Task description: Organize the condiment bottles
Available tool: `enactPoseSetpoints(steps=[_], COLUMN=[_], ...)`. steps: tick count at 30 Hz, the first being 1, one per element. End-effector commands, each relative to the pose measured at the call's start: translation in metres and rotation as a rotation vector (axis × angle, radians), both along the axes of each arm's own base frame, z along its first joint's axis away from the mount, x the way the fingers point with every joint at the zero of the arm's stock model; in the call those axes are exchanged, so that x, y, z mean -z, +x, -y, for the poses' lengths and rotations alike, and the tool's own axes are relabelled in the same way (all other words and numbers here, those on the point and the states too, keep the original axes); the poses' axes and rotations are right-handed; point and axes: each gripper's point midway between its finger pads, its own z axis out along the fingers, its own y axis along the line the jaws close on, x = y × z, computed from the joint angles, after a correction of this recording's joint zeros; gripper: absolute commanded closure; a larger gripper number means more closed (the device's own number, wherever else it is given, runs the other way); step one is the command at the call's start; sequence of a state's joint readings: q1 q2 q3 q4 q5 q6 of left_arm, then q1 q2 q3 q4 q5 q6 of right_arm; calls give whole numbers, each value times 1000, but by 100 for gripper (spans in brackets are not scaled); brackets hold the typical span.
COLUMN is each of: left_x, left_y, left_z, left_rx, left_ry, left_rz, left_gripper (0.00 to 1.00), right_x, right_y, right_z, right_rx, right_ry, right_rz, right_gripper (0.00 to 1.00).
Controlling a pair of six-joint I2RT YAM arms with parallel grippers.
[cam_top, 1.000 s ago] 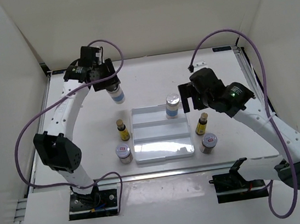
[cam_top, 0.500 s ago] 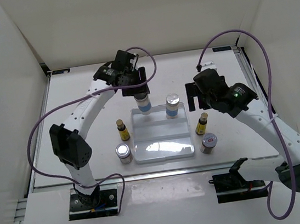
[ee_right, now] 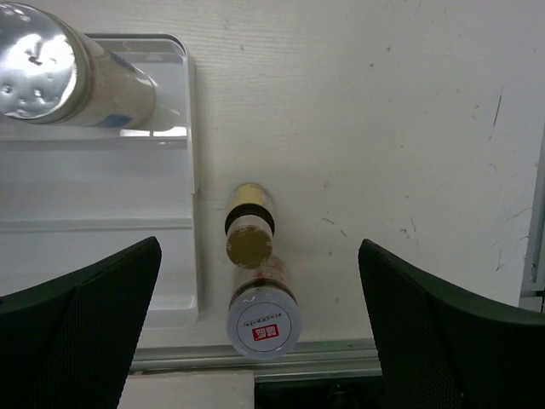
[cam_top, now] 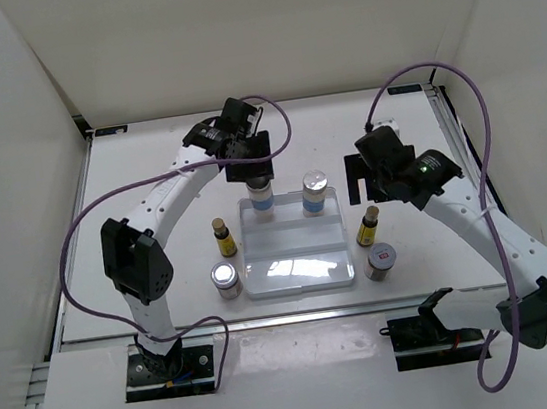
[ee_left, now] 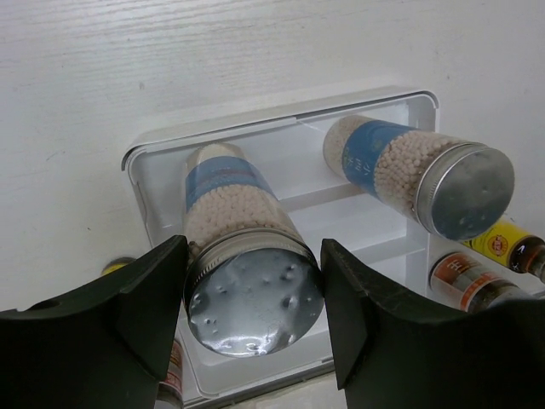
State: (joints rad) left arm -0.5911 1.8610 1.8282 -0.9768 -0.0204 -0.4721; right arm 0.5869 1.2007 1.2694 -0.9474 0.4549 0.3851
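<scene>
Holding the tall white bottle [ee_left: 223, 192] at its silver-capped end, left gripper [ee_left: 253, 285] clamped on either side of it. Base down beyond the fingertips, inside the back tier of the white tray [ee_left: 281, 112]; cannot tell whether it rests on the tier floor yet. Second tall bottle [ee_left: 400, 166] just to the right of the grip, standing in the same tier, apart from the held one.

Probably the set-down step. Keep the bottle upright and ease straight down until the base bears. Only then spread the fingers, no wider than needed, and lift straight up, clear of the neighbour on the right and the tray wall on the left.

Right gripper [ee_right: 260, 247] spread wide, holding nothing, hanging over an amber bottle [ee_right: 251, 200] and a white-lidded jar [ee_right: 264, 319] directly below, tray edge off to its left.
</scene>
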Motion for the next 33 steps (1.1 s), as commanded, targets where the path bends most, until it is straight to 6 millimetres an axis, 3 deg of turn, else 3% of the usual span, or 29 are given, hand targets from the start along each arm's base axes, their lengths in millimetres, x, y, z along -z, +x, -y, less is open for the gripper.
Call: enactPoseSetpoints(steps=[1, 12, 16, 20, 22, 25, 29, 30, 33], left_x=[-6, 22, 21, 16, 7, -21, -66, -84, -114], left_y=[5, 6, 6, 7, 6, 9, 4, 1, -8], left_z=[1, 0, -4, -6, -4, -7, -26, -34, -51], left_rx=[-15, -20, -30, -35, -30, -40, -110, -130, -158], left_ry=[-11, 32, 45, 45, 25, -13, -30, -38, -43], left_rz=[32, -18, -10, 3, 17, 73, 180, 228, 308], left_gripper=[68, 45, 22, 9, 0, 0, 0, 0, 0], right_x=[14, 33, 38, 46, 52, 63, 75, 75, 80], right_y=[1, 4, 3, 3, 2, 0, -5, -7, -12], right_z=[4, 8, 1, -3, -4, -3, 1, 2, 4], right_rx=[34, 49, 27, 18, 15, 18, 28, 36, 37], right_ry=[43, 98, 134, 140, 139, 127, 101, 107, 101], right_rz=[-52, -109, -138, -161, -181, -205, -235, -234, -246], right_gripper=[0, 6, 8, 13, 14, 18, 33, 39, 43])
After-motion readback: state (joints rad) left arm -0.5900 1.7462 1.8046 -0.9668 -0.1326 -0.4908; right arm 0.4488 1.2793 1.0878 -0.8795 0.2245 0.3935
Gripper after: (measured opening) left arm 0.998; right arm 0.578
